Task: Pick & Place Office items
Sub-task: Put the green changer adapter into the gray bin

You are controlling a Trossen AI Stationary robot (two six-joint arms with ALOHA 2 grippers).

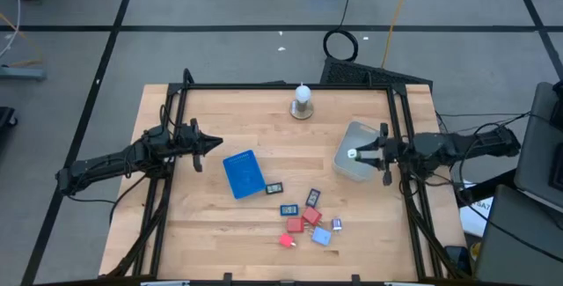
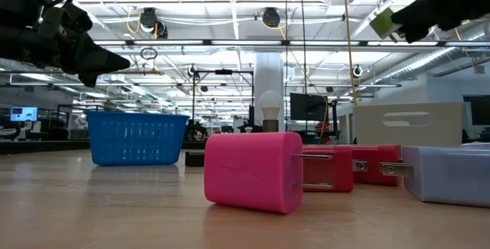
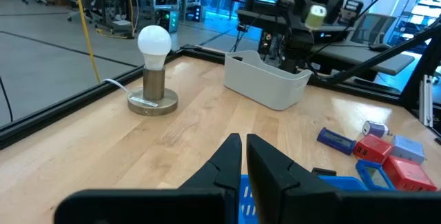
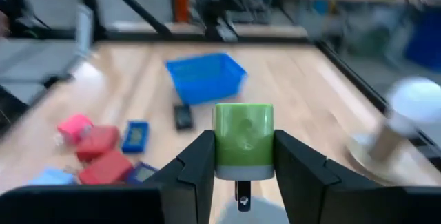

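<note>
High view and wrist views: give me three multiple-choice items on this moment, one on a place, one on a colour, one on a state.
1. Where is the right gripper?
A. above the grey container
B. above the blue basket
C. beside the bulb lamp

2. What colour is the piece in its jaws?
A. red
B. green and white
C. dark blue

3. How are the left gripper's jaws?
A. wide open
B. shut on a red block
C. shut, empty

Answers: 1 A, the high view shows it over the container's edge. 2 B, the right wrist view shows a green body with a pale base. 3 C, the left wrist view shows the jaws together with nothing between.
</note>
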